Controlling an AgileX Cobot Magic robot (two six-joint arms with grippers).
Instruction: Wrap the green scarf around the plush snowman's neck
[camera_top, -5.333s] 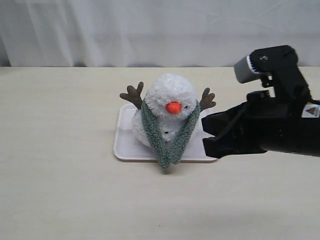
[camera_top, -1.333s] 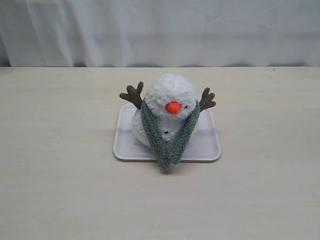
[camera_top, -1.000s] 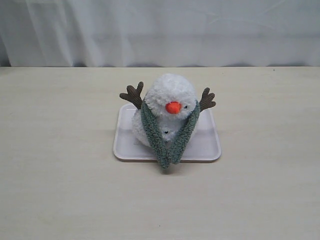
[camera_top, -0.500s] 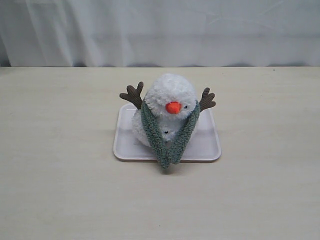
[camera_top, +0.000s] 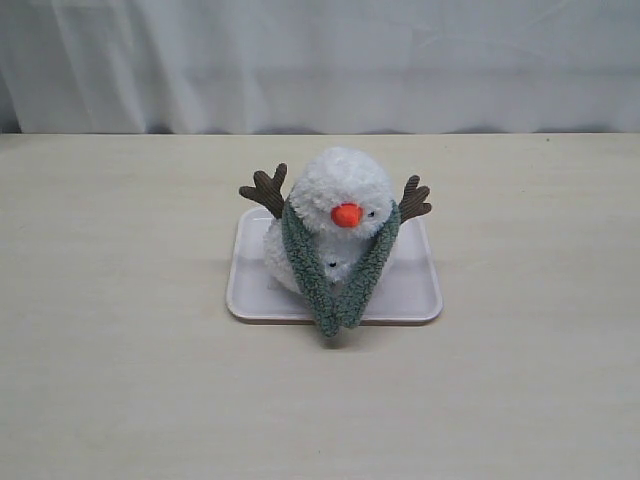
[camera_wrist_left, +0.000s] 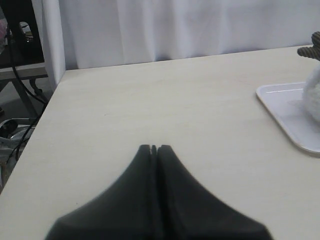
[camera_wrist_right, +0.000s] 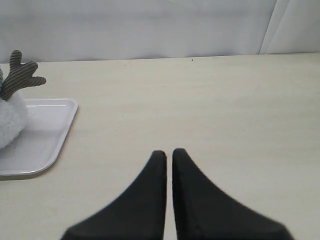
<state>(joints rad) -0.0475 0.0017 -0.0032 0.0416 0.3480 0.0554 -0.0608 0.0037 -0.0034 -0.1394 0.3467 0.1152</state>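
Observation:
The plush snowman (camera_top: 335, 195) sits upright on a pale pink tray (camera_top: 415, 290) at the table's middle, orange nose facing the exterior camera. The green scarf (camera_top: 305, 265) drapes over the snowman's neck from behind; both ends hang down the front and meet in a V at the tray's near edge. Neither arm shows in the exterior view. My left gripper (camera_wrist_left: 154, 148) is shut on nothing, over bare table away from the tray (camera_wrist_left: 285, 107). My right gripper (camera_wrist_right: 169, 152) is shut and empty, with the tray (camera_wrist_right: 47, 142) and a brown twig arm (camera_wrist_right: 20, 75) off to one side.
A white curtain (camera_top: 320, 60) hangs behind the table's far edge. In the left wrist view the table's side edge (camera_wrist_left: 35, 130) drops off toward cables and a stand.
The right arm, beside the tray several seconds ago, has left the exterior view. Over the last second nothing has moved.

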